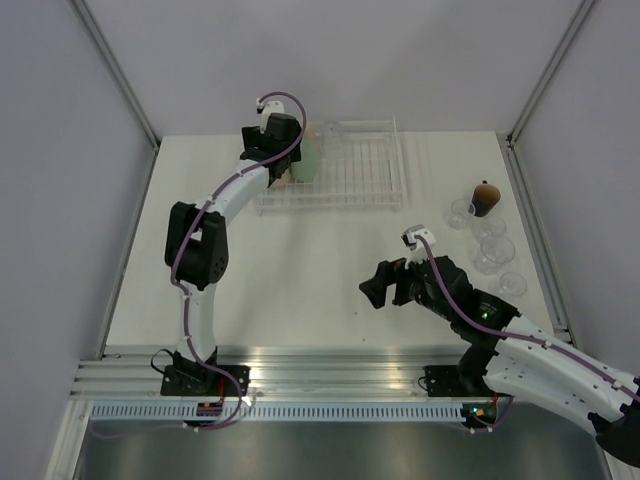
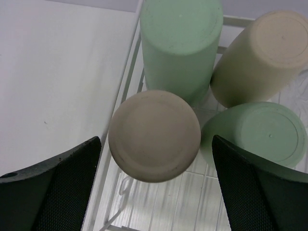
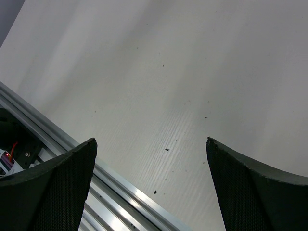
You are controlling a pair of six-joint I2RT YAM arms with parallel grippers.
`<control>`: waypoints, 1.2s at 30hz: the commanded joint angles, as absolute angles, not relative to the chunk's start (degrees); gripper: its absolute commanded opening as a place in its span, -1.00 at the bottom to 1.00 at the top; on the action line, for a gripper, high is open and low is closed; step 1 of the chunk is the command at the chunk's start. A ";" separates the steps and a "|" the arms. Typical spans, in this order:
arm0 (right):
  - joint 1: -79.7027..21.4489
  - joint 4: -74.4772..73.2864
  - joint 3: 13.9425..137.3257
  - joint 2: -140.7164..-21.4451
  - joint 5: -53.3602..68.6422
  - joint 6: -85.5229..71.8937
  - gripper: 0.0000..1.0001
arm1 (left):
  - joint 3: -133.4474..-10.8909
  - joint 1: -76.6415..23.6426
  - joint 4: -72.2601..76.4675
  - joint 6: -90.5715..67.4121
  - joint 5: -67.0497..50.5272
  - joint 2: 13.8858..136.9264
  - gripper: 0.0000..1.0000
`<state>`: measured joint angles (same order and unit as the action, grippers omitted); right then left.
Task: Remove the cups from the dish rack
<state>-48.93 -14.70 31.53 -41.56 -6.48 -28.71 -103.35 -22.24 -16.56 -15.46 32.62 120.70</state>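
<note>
Where the left arm (image 1: pixel 205 240) reaches far forward from its base, bent at the elbow, its wrist hangs over the left end of the white wire dish rack (image 1: pixel 350 185) at the back of the table (image 1: pixel 290 270). The left gripper (image 2: pixel 156 144) points forward and slantwise down with its jaws spread wide and holds nothing. Between its two black fingers (image 2: pixel 62 187), and clear of both, shows the round base of a beige cup (image 2: pixel 154 134), standing upside down at the rack's left side, just beside the rail. Three more upturned cups crowd round it: a mint green cup (image 2: pixel 180 43) behind, a tan cup (image 2: pixel 262 55) further right, and a second green cup (image 2: pixel 269 132) just beside the beige one.

The right arm (image 1: pixel 480 310) lies low, stretched leftwards from its base toward the middle of the table, well apart from the rack. The right gripper (image 3: pixel 151 144) is also wide open and empty, over bare table near the ribbed metal rail (image 3: pixel 120 192) at the near edge. On the table to the right of the rack stand several clear cups (image 1: pixel 495 250) and a small dark brown cup (image 1: pixel 485 198)
</note>
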 commanded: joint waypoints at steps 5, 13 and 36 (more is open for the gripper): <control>-49.22 -14.76 33.40 -43.06 -6.94 -27.68 0.96 | -105.29 -20.92 -9.94 -12.04 25.59 124.10 0.99; -49.13 -14.50 33.22 -43.94 -6.86 -28.21 0.96 | -100.11 -21.09 -5.11 -13.18 18.73 122.53 0.77; -49.13 -11.16 31.90 -47.81 -6.06 -27.86 0.96 | -99.32 -26.63 -1.85 -2.90 31.47 116.28 0.94</control>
